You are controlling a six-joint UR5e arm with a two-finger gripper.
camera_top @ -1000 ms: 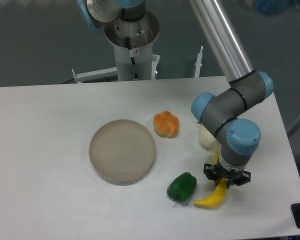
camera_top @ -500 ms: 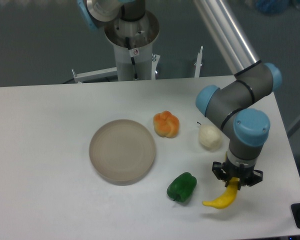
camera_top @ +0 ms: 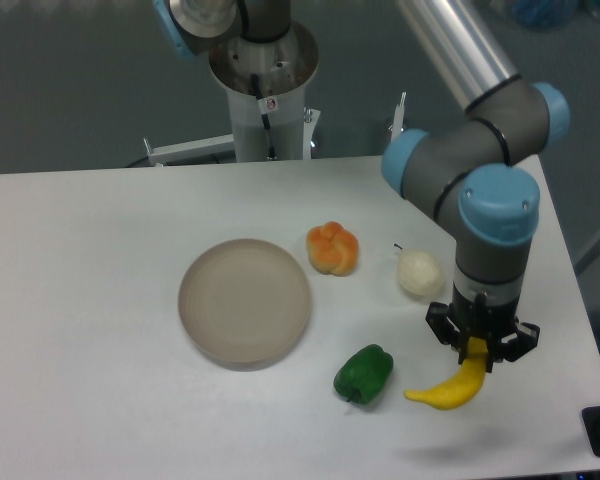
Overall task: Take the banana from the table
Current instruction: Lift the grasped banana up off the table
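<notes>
Banana [camera_top: 448, 386]: bright yellow, curved toy piece, pinched at its upper end by the end effector [camera_top: 479, 349], whose two fingers are pressed against it from either side. It hangs below the fingers, its free tip pointing toward the left, near the desk's front right corner; a faint shadow lies on the surface below it, toward the front edge, so it appears lifted clear of the surface, though contact cannot be fully ruled out from this angle.

Desk [camera_top: 90, 300]: plain white, matte, rectangular; its front edge and left side are cut off by the frame.

Room: dark grey-blue floor or backdrop behind the far edge; a white metal pedestal [camera_top: 270, 115] carrying the arm's base stands just past that edge, with white frame bars beside it.

Other items on the desk:
- round beige plate [camera_top: 245, 300], near the middle;
- orange lobed fruit [camera_top: 333, 248], just right of the plate's far side;
- pale round onion-like ball [camera_top: 420, 272], between the orange fruit and the right edge;
- green pepper [camera_top: 363, 374], near the front edge, left of the banana and apart from it.

Arm [camera_top: 480, 130]: grey links with light blue joint caps, descending from the top of the frame; its upper part is cut off. The banana's gripped end is hidden among the fingers.
</notes>
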